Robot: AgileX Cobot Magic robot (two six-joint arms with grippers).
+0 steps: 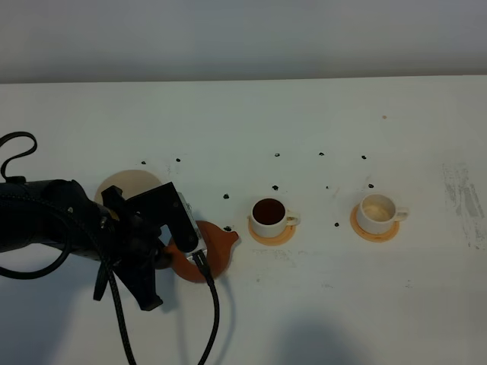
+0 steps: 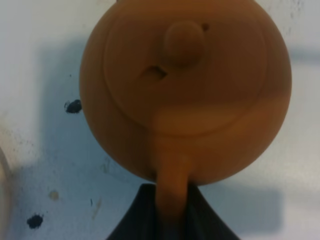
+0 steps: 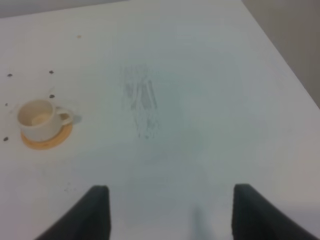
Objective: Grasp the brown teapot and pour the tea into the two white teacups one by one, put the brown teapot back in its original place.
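As the high camera showed it, teapot: the squat reddish-brown clay teapot (image 1: 217,243) sat in the left gripper (image 1: 179,249). It was off the flat round pale beige coaster (image 1: 135,185), between that and the nearer cup, with its spout toward the cup.
High camera, cups: the nearer white ceramic teacup (image 1: 272,216) on its round orange coaster (image 1: 272,239) held dark tea. The farther white ceramic teacup (image 1: 377,214) looked pale inside, probably unfilled.
High camera, table: the white tabletop (image 1: 228,129) carried scattered black specks (image 1: 225,196).
Left wrist, grip: the jaws were clenched on the teapot's loop handle (image 2: 172,185), the body upright and the knobbed lid (image 2: 184,45) in place.
Left wrist, height: a soft shadow beneath suggested the pot was clear of the table, though this was not certain.
Right wrist, jaws: the right gripper (image 3: 170,212) stood released, nothing between its fingers, well apart from the farther white ceramic teacup (image 3: 40,117).
Handling, judged: the pot was likely rigid, brittle fired clay, weighty with liquid. The smooth handle could swivel in the pinch when tipped. The loop handle was the right hold. The loose lid might slide off in a steep pour, and setting down called for gentleness.
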